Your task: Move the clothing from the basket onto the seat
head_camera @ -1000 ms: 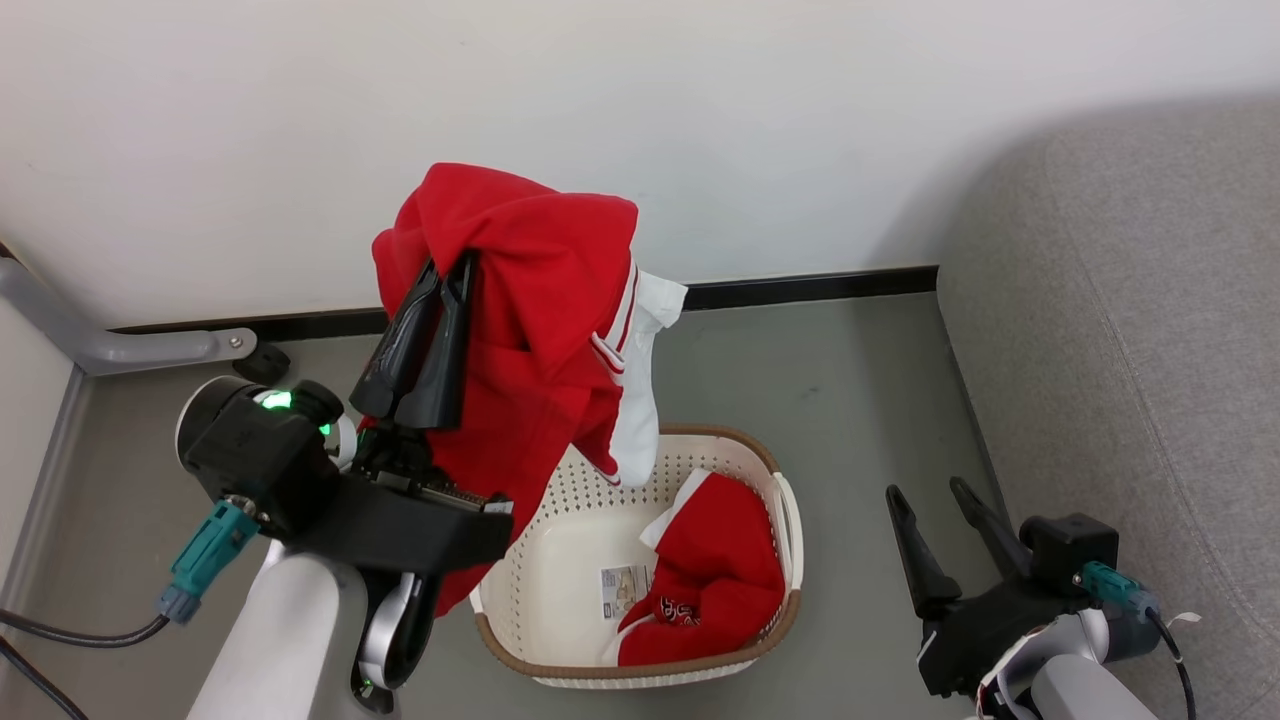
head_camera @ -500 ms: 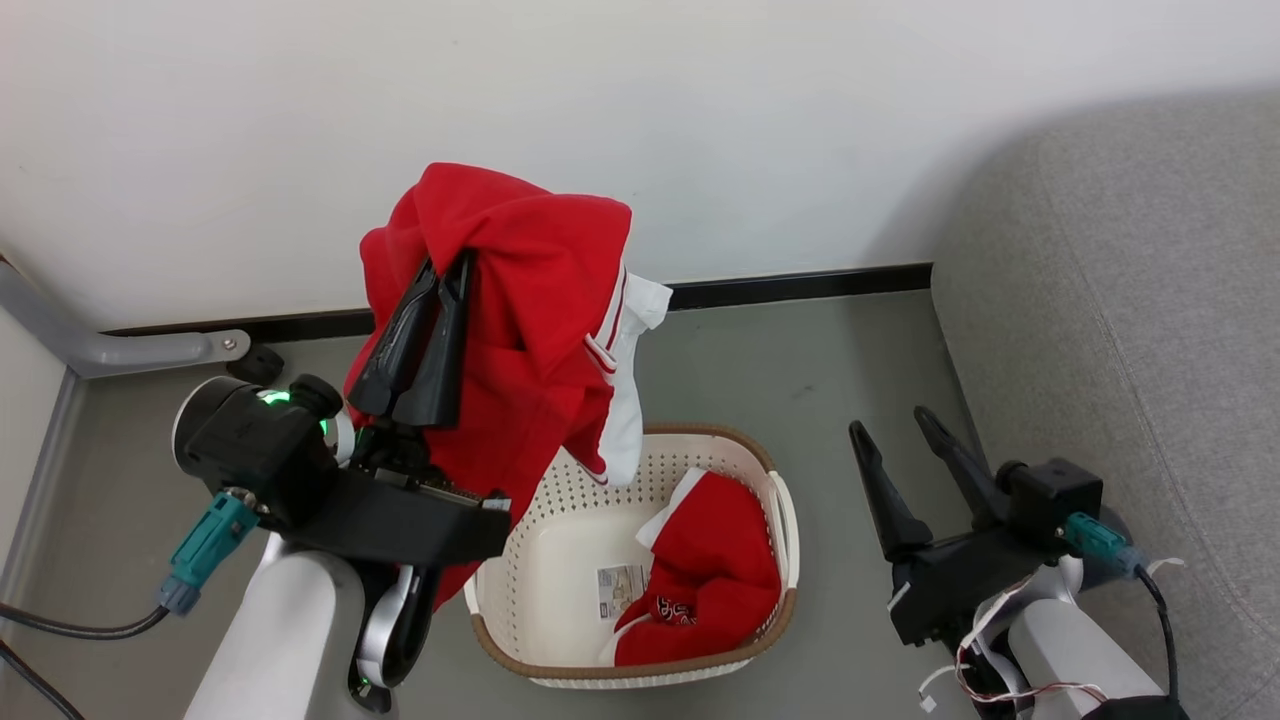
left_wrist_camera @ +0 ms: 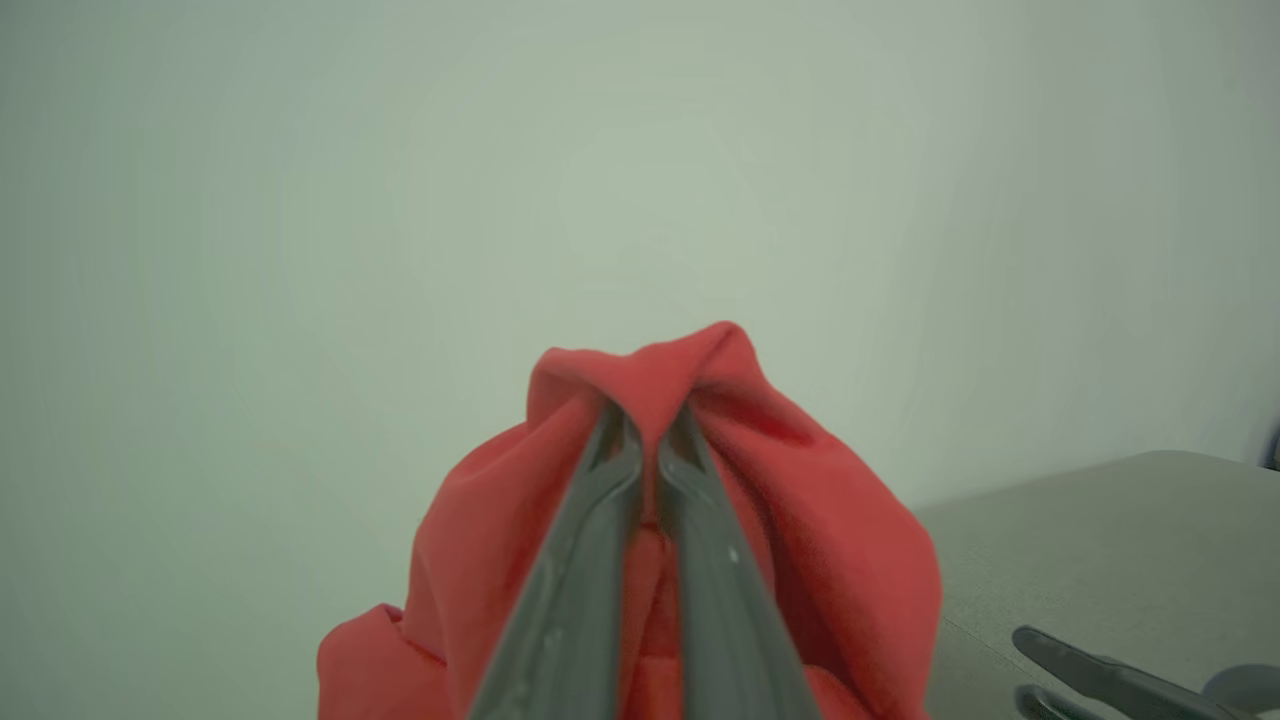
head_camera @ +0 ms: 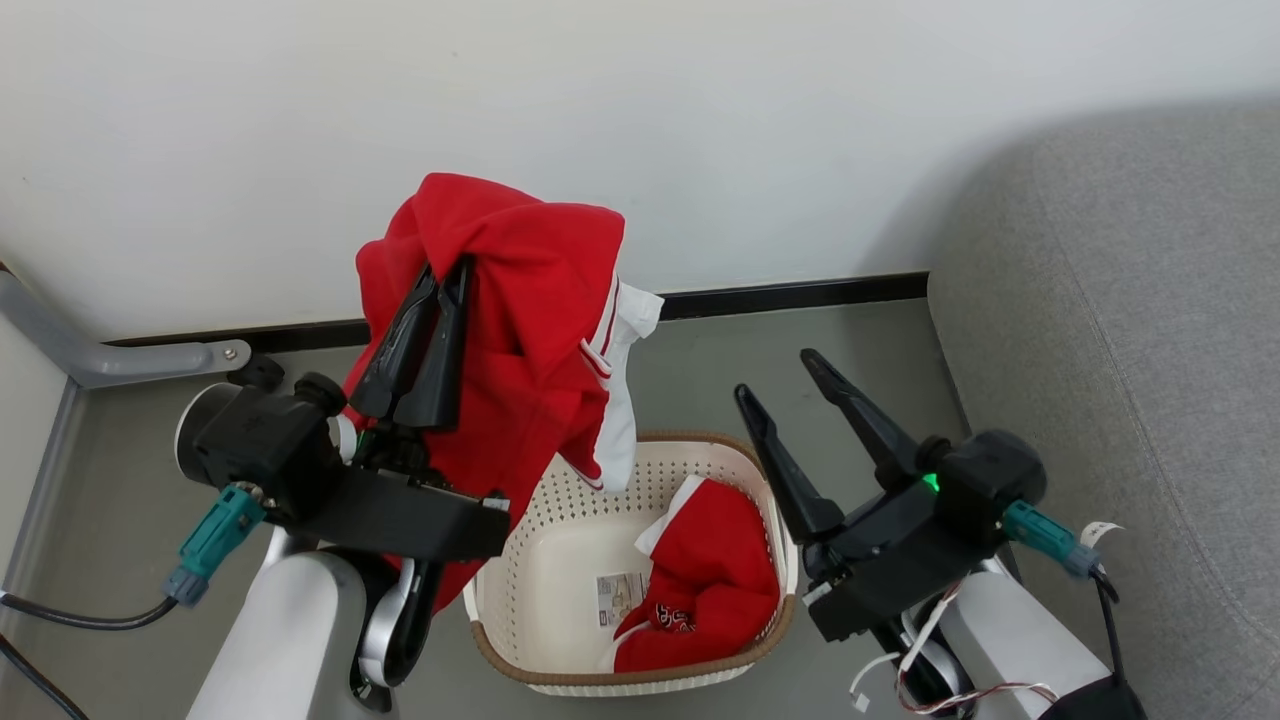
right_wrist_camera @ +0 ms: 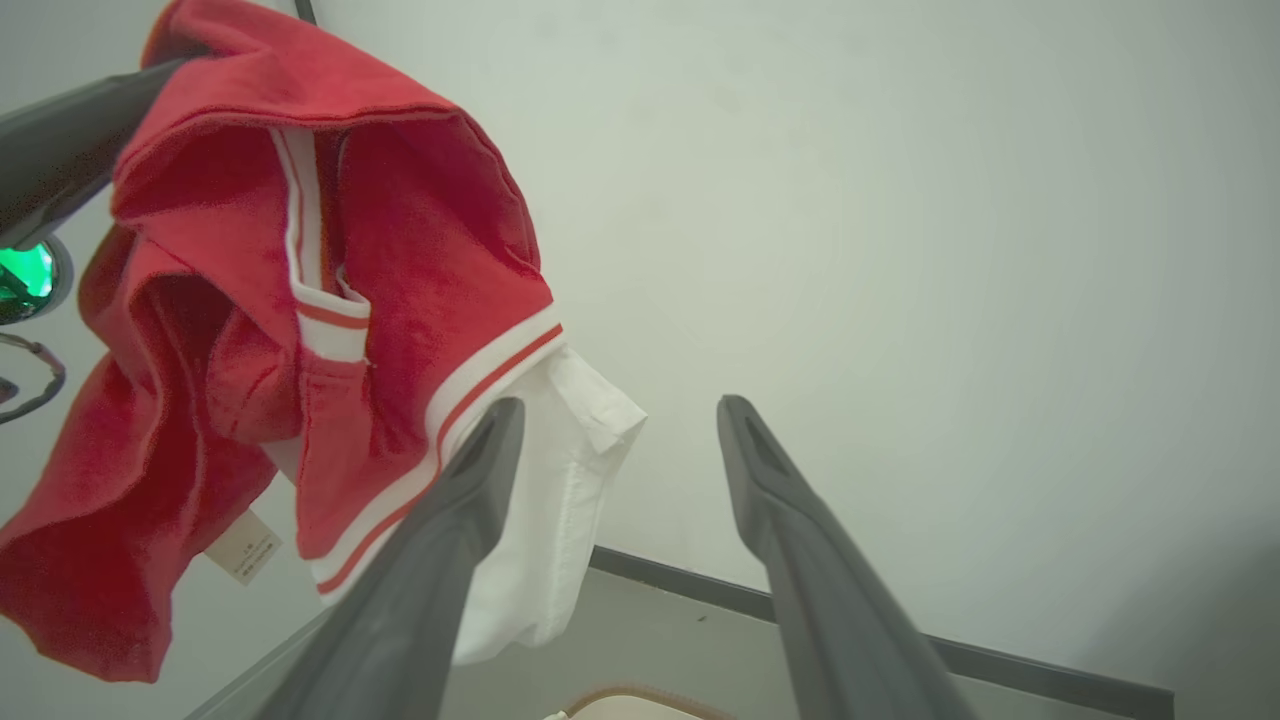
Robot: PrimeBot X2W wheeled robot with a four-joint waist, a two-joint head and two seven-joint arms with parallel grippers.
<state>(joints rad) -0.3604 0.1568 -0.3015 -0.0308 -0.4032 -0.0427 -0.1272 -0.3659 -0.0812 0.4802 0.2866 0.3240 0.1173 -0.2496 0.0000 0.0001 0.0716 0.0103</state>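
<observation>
Left gripper (head_camera: 448,268): fingers pointing up, pinched tight on a fold of a red top (head_camera: 530,300). Cloth bunches over both fingertips and drapes down either side of them. White cuff (head_camera: 625,430) hangs to the right, beyond and below the tips, toward the basket (head_camera: 640,682).

Right gripper (head_camera: 775,374): fingers spread wide, holding nothing, aimed toward the hanging cuff but apart from it. Basket sits below, between the two pairs of fingers.

Second red top (head_camera: 715,570): crumpled in the basket, on the side nearer the right fingers. Sofa (head_camera: 1130,320) lies off to the outer side of the right fingers.

Handling, as judged: light, limp, no shape of its own. Unlikely to slip from a firm pinch, but will swing and trail, and a loose hem could catch the basket rim. Best hold on the top in the basket is a thick bunched fold mid-heap, not the thin cuff edge.
</observation>
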